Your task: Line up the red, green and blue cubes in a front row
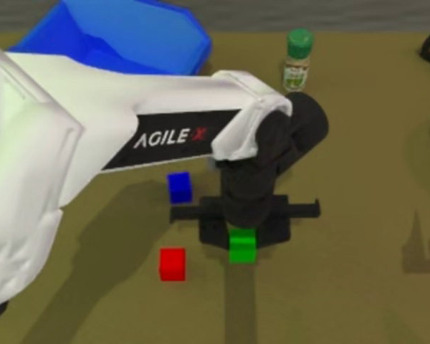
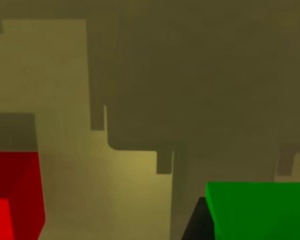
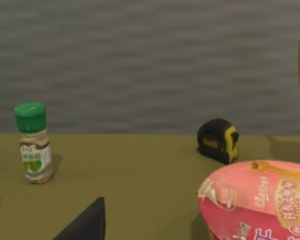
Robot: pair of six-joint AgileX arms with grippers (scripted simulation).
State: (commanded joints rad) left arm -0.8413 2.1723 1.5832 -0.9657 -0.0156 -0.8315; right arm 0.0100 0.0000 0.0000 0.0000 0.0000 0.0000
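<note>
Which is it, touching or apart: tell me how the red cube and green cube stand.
Apart. The top view shows bare table between the red cube and the green cube; the left wrist view shows the same gap.

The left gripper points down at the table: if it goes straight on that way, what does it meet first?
Most likely the green cube, directly under the left gripper. Whether it already touches the cube, I cannot tell.

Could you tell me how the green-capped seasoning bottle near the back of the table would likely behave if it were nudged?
The seasoning bottle stands upright, tall and narrow, so it would probably tip rather than slide. Once down, its round body would likely roll. It looks rigid, so it probably would not deform.
</note>
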